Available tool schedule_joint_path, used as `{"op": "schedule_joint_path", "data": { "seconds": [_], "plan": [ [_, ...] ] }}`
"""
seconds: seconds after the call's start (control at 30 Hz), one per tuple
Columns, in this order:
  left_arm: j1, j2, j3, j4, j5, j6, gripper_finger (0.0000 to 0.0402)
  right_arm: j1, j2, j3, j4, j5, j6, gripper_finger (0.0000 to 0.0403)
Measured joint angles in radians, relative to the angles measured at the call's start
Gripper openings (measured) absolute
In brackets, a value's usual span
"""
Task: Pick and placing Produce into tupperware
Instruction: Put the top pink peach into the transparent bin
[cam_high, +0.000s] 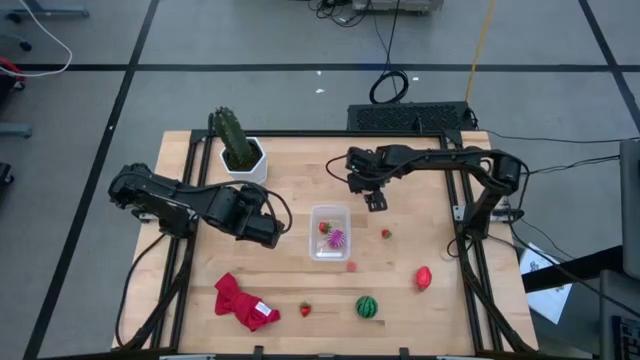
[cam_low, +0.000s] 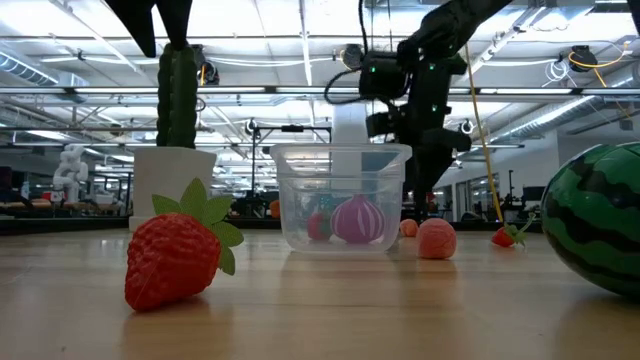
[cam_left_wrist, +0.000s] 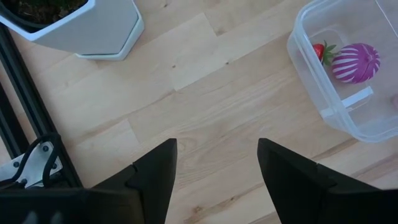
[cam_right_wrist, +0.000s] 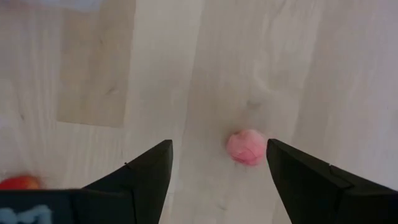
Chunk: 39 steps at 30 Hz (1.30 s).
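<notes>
The clear tupperware stands mid-table with a purple striped ball and a small strawberry inside. Loose produce lies around it: a pink ball, a tiny red piece, a red piece, a watermelon ball and a strawberry. My left gripper hangs open above bare wood left of the tupperware. My right gripper hangs open above the table just beyond the tub's far right corner. In its wrist view the pink ball lies on the wood ahead of its open fingers.
A cactus in a white hexagonal pot stands at the far left. A red cloth lies near the front left. Black frame rails run along the table's left and right sides. A pink ball, a strawberry and a watermelon ball lie between the tub and the front edge.
</notes>
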Motion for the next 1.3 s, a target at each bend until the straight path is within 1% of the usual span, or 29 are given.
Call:
{"op": "schedule_joint_path", "data": {
  "seconds": [0.13, 0.27, 0.47, 0.63, 0.8, 1.13, 1.3],
  "plan": [
    [0.000, 0.000, 0.000, 0.000, 0.000, 0.002, 0.0230, 0.000, 0.060, 0.000, -0.006, 0.001, -0.017, 0.0254],
    [0.000, 0.000, 0.000, 0.001, 0.000, 0.003, 0.0230, 0.000, 0.093, 0.000, -0.002, 0.033, -0.023, 0.0254],
    [0.000, 0.000, 0.000, 0.000, 0.000, 0.005, 0.0230, -0.001, 0.087, 0.000, 0.013, 0.050, -0.046, 0.0254],
    [0.000, 0.000, 0.000, 0.000, -0.002, 0.022, 0.0230, 0.009, 0.074, 0.035, -0.014, 0.056, -0.045, 0.0254],
    [0.002, 0.000, 0.000, 0.000, -0.016, 0.022, 0.0230, -0.001, 0.066, 0.057, -0.013, 0.124, -0.075, 0.0254],
    [0.002, 0.000, 0.000, 0.000, -0.017, 0.024, 0.0230, -0.084, 0.065, 0.058, -0.052, 0.119, -0.071, 0.0254],
    [0.002, 0.000, 0.000, 0.000, -0.017, 0.024, 0.0230, -0.092, 0.065, 0.058, -0.054, 0.051, -0.053, 0.0254]
  ]
}}
